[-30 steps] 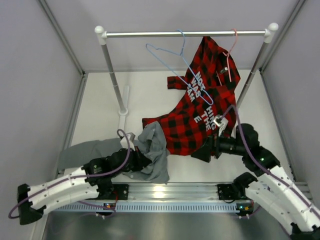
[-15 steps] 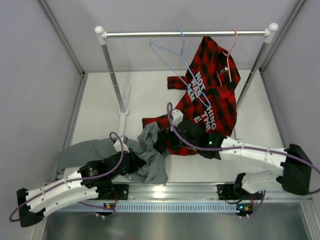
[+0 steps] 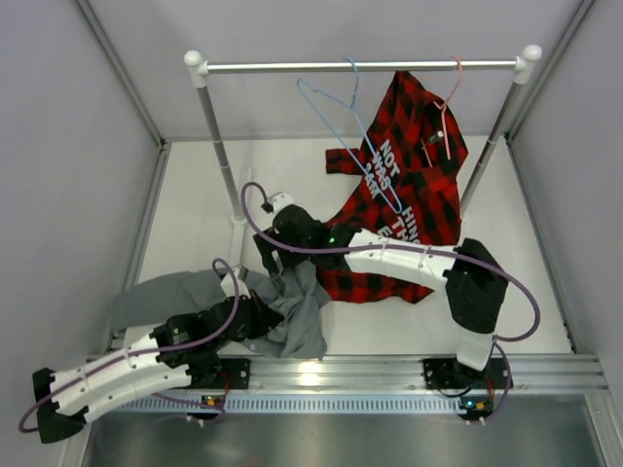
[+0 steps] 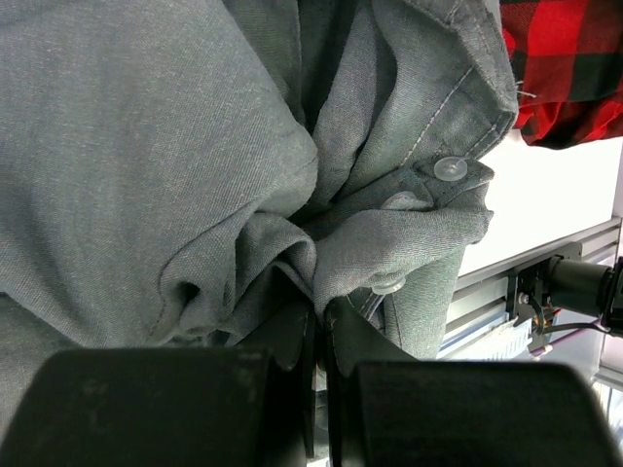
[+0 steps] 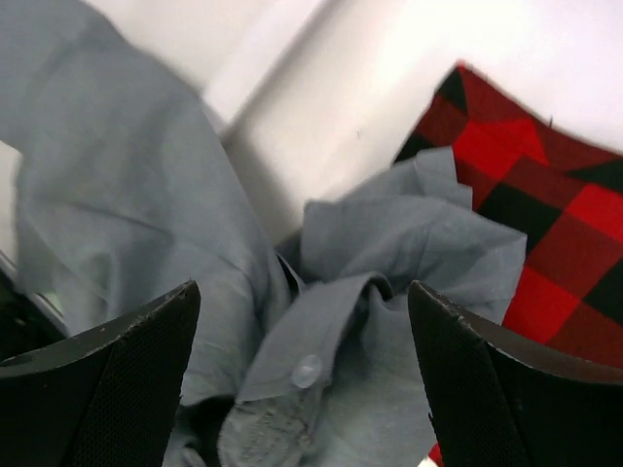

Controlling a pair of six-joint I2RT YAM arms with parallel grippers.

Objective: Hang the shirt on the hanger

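Observation:
The grey shirt lies bunched on the table floor at lower left, one sleeve trailing left. My left gripper is shut on a fold of it; in the left wrist view the fold is pinched between the closed fingers. My right gripper reaches far left and hovers open just above the shirt's upper edge; the right wrist view shows the button placket between its spread fingers. The light-blue hanger hangs tilted on the rail, bare.
A metal rail on two white posts spans the back. A red-and-black plaid shirt on a pink hanger hangs at the rail's right and drapes to the floor beside the grey shirt. Grey walls enclose both sides.
My right arm has swung from the right side across the plaid shirt to the grey shirt's upper edge. The left gripper has kept its hold and barely moved.

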